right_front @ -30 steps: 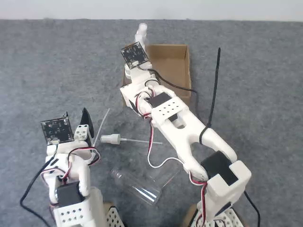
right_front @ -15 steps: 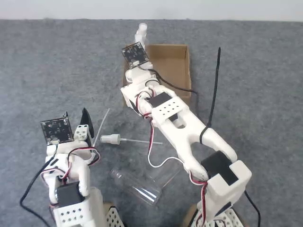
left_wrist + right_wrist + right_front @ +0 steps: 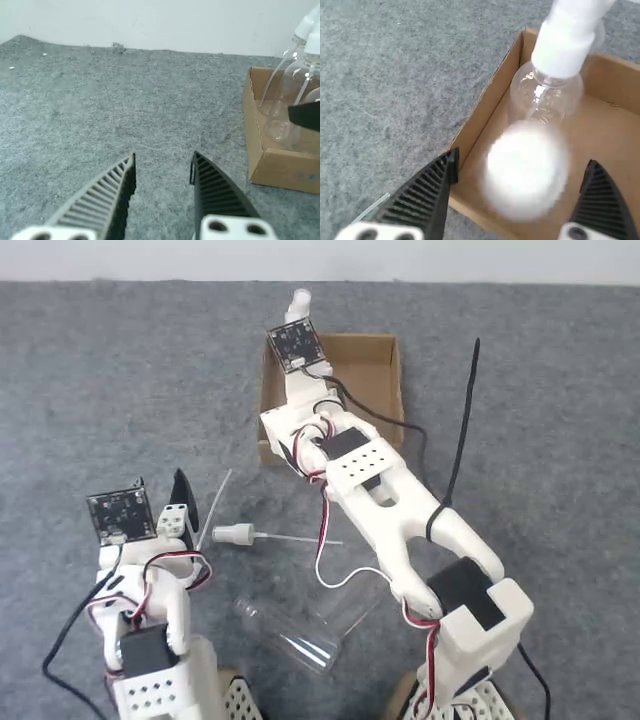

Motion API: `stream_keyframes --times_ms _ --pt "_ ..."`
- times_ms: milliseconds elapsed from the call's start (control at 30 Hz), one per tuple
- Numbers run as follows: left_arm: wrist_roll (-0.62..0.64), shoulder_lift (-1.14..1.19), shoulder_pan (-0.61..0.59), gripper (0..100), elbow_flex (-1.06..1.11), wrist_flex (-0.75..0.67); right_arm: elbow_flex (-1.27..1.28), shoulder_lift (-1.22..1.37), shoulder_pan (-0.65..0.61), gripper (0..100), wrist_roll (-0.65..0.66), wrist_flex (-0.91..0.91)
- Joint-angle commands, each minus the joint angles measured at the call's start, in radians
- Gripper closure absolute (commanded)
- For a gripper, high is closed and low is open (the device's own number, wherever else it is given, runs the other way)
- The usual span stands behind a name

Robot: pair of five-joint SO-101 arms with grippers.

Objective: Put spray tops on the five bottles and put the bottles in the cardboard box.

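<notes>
The cardboard box (image 3: 386,380) sits at the back of the grey mat. In the right wrist view, two clear bottles with white spray tops stand in its corner: a near one (image 3: 527,170) and a far one (image 3: 547,95). My right gripper (image 3: 522,164) is open over that corner, its fingers wide on either side of the near top. The far bottle's top (image 3: 297,304) pokes out past the right wrist. A loose spray top (image 3: 235,533) with a long tube lies mid-table. My left gripper (image 3: 163,159) hovers open and empty above the mat at the front left (image 3: 183,502).
Clear bottles without tops (image 3: 298,632) lie on their sides near the front, between the arm bases. A thin loose tube (image 3: 215,496) lies beside the left gripper. The box (image 3: 272,167) stands off to one side in the left wrist view.
My right arm has shifted slightly right and farther over the box, uncovering the box's left wall. The left arm and the loose parts have not moved.
</notes>
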Motion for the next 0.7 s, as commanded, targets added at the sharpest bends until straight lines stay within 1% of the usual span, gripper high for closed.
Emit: stream_keyframes --times_ms 0,200,400,667 --pt "0.011 -0.017 -0.006 83 -0.01 -0.037 -0.066 -0.022 0.012 66.9 -0.009 0.008" --pt "0.011 -0.017 -0.006 83 -0.01 -0.037 -0.061 -0.031 0.013 66.9 -0.009 0.013" --pt "0.011 -0.017 -0.006 83 -0.01 -0.037 -0.069 -0.084 0.008 66.9 0.037 0.105" --pt "0.011 -0.017 -0.006 83 -0.01 -0.037 -0.069 -0.183 0.015 66.9 0.04 0.252"
